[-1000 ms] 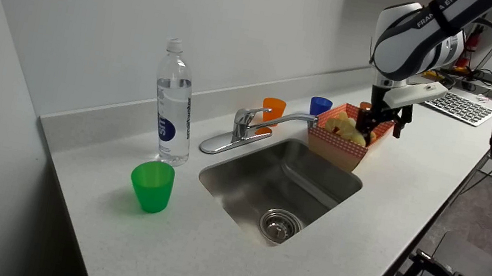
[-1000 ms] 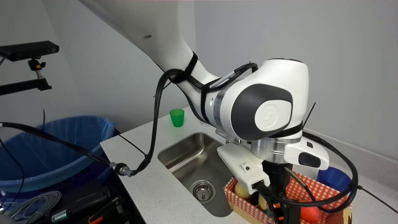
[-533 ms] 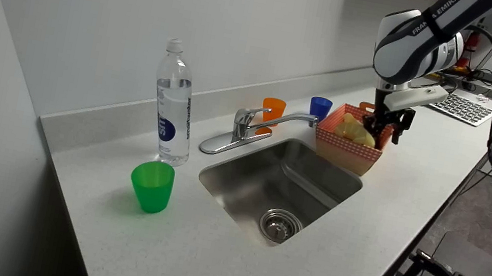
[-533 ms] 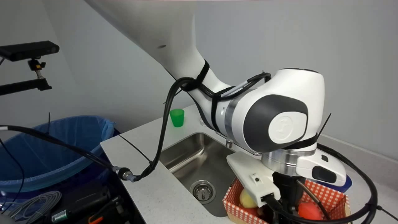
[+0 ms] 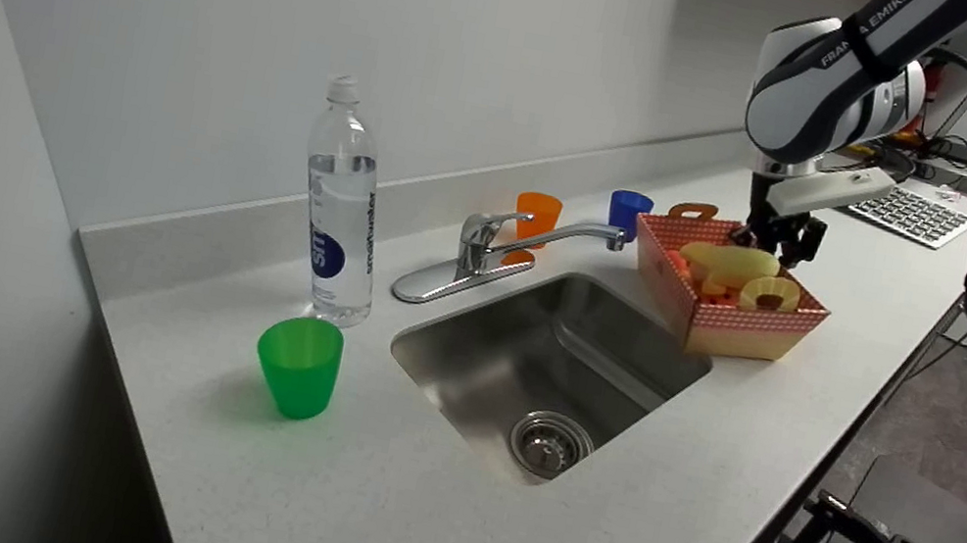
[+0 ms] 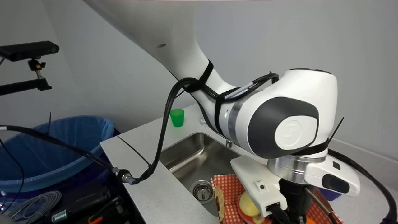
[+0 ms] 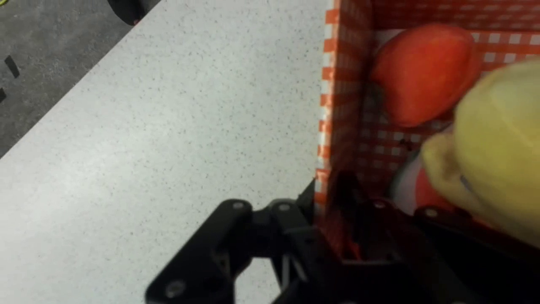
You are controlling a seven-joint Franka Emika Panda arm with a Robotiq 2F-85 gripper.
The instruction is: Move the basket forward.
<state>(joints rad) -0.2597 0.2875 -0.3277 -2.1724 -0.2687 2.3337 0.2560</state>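
Observation:
The basket (image 5: pixel 745 340), red-and-white checked inside with a woven-looking outer wall, stands on the counter by the sink's far end. One corner overlaps the sink rim in that exterior view. Inside lie a red fruit (image 7: pixel 426 74) and a yellow one (image 7: pixel 498 139), among others. My gripper (image 7: pixel 324 198) is shut on the basket's long side wall in the wrist view: one finger outside, the other inside, the rim (image 7: pixel 331 84) running between them. In an exterior view the gripper (image 5: pixel 772 243) sits behind the fruit; elsewhere its fingertips are hidden under the arm (image 6: pixel 279 133).
A metal sink (image 5: pixel 474 379) with a faucet (image 5: pixel 487 252) lies beside the basket. Cups stand around: blue (image 5: pixel 629 216), orange (image 5: pixel 538 218) and green (image 5: pixel 297 368). A water bottle (image 5: pixel 342 217) stands near the wall. A keyboard (image 5: pixel 916 216) lies farther along the counter.
My gripper has gone from open to shut on the basket wall. The basket has turned, its sink-side end swinging toward the counter's front edge. The arm has shifted slightly away from the sink.

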